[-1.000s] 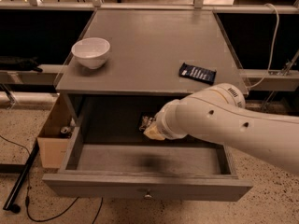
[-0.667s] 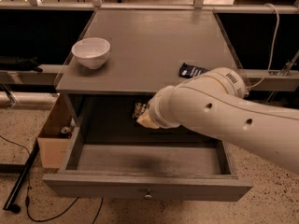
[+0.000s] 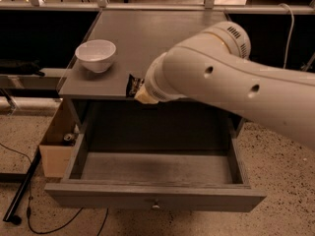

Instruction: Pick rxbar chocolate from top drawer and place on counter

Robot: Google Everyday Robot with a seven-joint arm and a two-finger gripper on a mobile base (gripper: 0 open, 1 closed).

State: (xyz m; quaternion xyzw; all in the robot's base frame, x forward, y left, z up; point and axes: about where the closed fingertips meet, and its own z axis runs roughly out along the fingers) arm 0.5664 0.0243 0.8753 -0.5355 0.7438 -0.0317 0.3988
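Note:
The top drawer (image 3: pixel 152 198) stands pulled open under the counter (image 3: pixel 147 38), and its inside looks bare. My gripper (image 3: pixel 138 92) is at the counter's front edge, above the drawer's back left part, in view at the end of my big white arm (image 3: pixel 231 82). It is shut on the rxbar chocolate (image 3: pixel 133 85), a small dark wrapper that sticks out to the left of the wrist, level with the counter edge.
A white bowl (image 3: pixel 96 54) sits on the counter's left side. An open cardboard box (image 3: pixel 56 149) stands on the floor left of the cabinet. A black pole and cable (image 3: pixel 22 191) lie on the speckled floor at the left.
My gripper has risen out of the drawer with the bar and moved left, up to the counter's front edge. My arm now covers the dark bar on the counter's right side.

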